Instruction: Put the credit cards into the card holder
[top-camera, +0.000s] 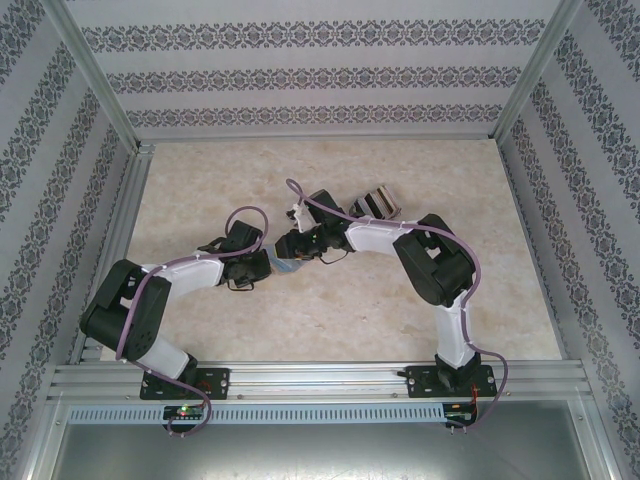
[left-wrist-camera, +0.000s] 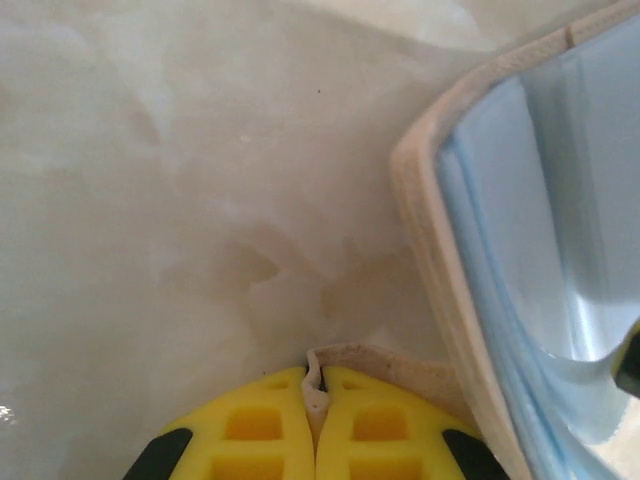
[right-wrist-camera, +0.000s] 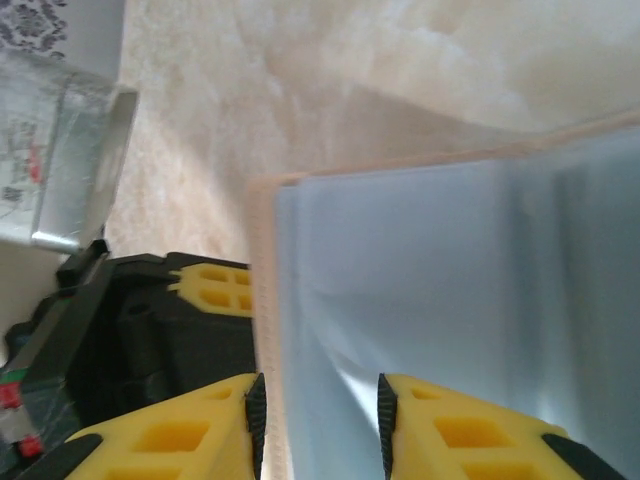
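Beige marbled tabletop (top-camera: 200, 180) lies beneath the card holder (left-wrist-camera: 520, 250), which is between my two arms with its light-blue pockets exposed. My left gripper (left-wrist-camera: 315, 385) is clamped fully closed on the holder's beige edge. My right gripper (right-wrist-camera: 320, 395) stands at a narrow setting, its fingers astride another rim of the holder, open around the cover and the blue sleeve. A striped object sits apart from the holder, on its far side.

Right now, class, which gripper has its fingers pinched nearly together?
The left gripper: its yellow fingers squeeze a thin tan edge of the card holder, while the right gripper has fingers apart, the blue page between them.
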